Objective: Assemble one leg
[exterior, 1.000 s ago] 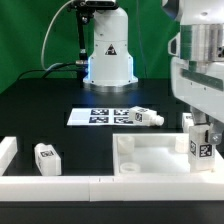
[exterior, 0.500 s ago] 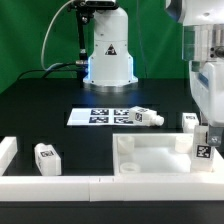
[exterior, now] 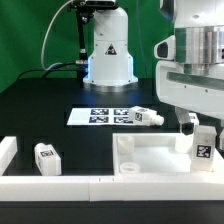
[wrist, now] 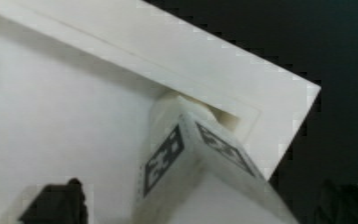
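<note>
One leg (exterior: pixel 203 146), a stubby white block with black-and-white tags, stands upright in the tabletop's (exterior: pixel 150 158) corner at the exterior view's right. My gripper (exterior: pixel 203 122) hangs right over it. In the wrist view the leg (wrist: pixel 202 150) sits in the tabletop's corner (wrist: pixel 87 90), between my two dark fingertips (wrist: pixel 55 203), which stand apart from its sides. The gripper (wrist: pixel 208 205) looks open.
A second leg (exterior: pixel 146 116) lies on its side at the end of the marker board (exterior: pixel 103 116). A third leg (exterior: pixel 46 157) lies at the left, beside the white front rail (exterior: pixel 60 185). A fourth leg (exterior: pixel 188 121) lies behind the tabletop. The robot base (exterior: pixel 108 50) is at the back.
My hand has turned about its own axis above the leg and sits a little differently. The leg stays in the tabletop corner. The other legs have not moved.
</note>
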You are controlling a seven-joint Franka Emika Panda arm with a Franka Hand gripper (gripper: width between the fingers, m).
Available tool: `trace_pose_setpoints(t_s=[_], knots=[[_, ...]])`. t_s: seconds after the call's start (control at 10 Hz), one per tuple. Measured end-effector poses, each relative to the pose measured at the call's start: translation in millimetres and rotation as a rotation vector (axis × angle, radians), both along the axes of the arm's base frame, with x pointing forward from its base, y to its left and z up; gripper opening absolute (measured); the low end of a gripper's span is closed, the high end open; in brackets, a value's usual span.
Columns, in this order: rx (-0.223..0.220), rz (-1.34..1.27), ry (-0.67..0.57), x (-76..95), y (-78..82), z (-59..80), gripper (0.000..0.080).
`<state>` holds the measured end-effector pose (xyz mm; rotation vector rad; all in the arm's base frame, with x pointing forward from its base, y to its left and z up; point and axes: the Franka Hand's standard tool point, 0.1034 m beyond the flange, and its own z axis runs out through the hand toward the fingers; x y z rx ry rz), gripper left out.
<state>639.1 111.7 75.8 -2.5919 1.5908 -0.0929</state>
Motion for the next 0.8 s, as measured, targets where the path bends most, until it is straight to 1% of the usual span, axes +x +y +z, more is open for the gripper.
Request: trace_pose_setpoints(t_s=[0.1,0.2,0.3,0.4,0.5,0.6,0.7,0.8], knots=[[-0.008,0.077,-0.004,0.1,-0.4,0.0,0.0649],[-0.038,0.231,-0.007,0.6,-0.3,0.4,0.0649],[-0.086,0.496,-0.015,5.0,2.6,1.7,0.0649],[-0.093,0.576,-0.031,7.6,2.6,0.4,0.0649],[-0.089,0.537,-0.029,7.4,2.6,0.3,0.0623],[-0.088,0.524,-0.029,7.4,2.7,0.3,0.0623],[-0.088,0.518,-0.028,7.4,2.4,0.3,0.0449],[-0.082,0.466,-0.026,7.2,2.3,0.2,0.0292]])
